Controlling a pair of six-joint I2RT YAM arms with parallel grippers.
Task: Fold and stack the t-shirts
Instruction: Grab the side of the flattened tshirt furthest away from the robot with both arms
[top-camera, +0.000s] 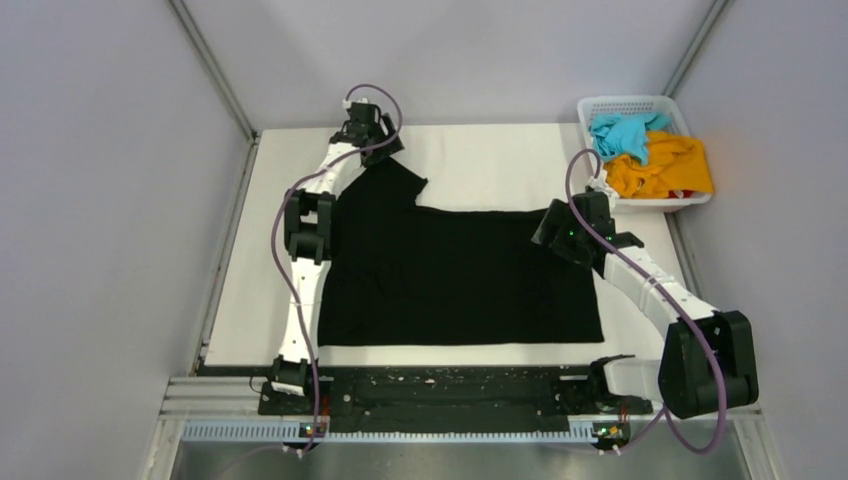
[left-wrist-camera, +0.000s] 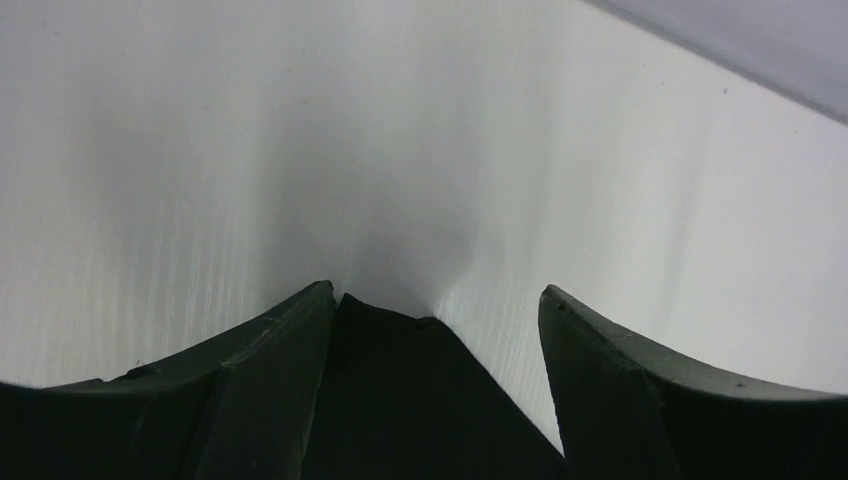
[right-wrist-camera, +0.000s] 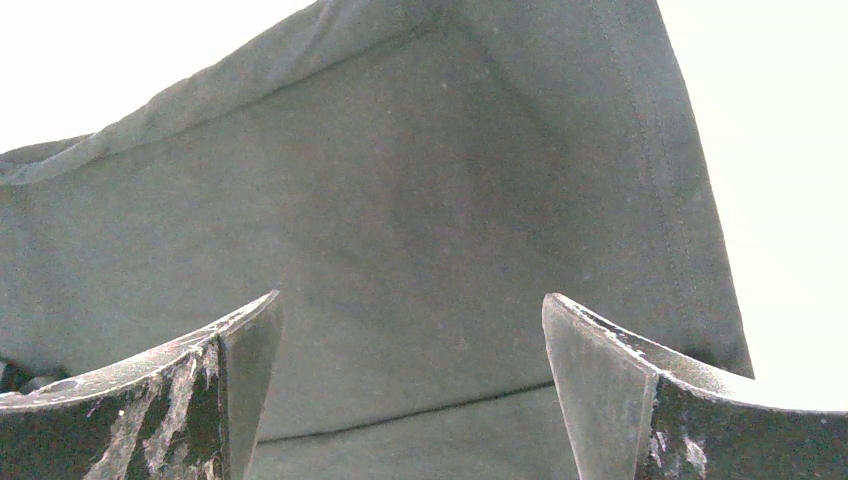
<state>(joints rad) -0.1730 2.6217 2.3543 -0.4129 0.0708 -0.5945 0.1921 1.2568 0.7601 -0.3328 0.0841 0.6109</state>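
The black t-shirt (top-camera: 450, 275) lies spread flat on the white table, one sleeve reaching to the back left. My left gripper (top-camera: 384, 150) is at that sleeve's tip. In the left wrist view it (left-wrist-camera: 436, 290) is open, and the sleeve's pointed end (left-wrist-camera: 400, 390) lies between the fingers, against the left one. My right gripper (top-camera: 548, 234) is at the shirt's back right corner. In the right wrist view it (right-wrist-camera: 411, 296) is open just over the fabric (right-wrist-camera: 400, 200), holding nothing. The turquoise shirt (top-camera: 625, 133) and the orange-yellow shirt (top-camera: 665, 168) lie bunched in the basket.
The white lattice basket (top-camera: 628, 103) stands at the table's back right corner. Grey walls close in the table on the left, the back and the right. Bare white table (top-camera: 500, 160) shows behind the shirt. The arms' black base rail (top-camera: 440, 395) runs along the near edge.
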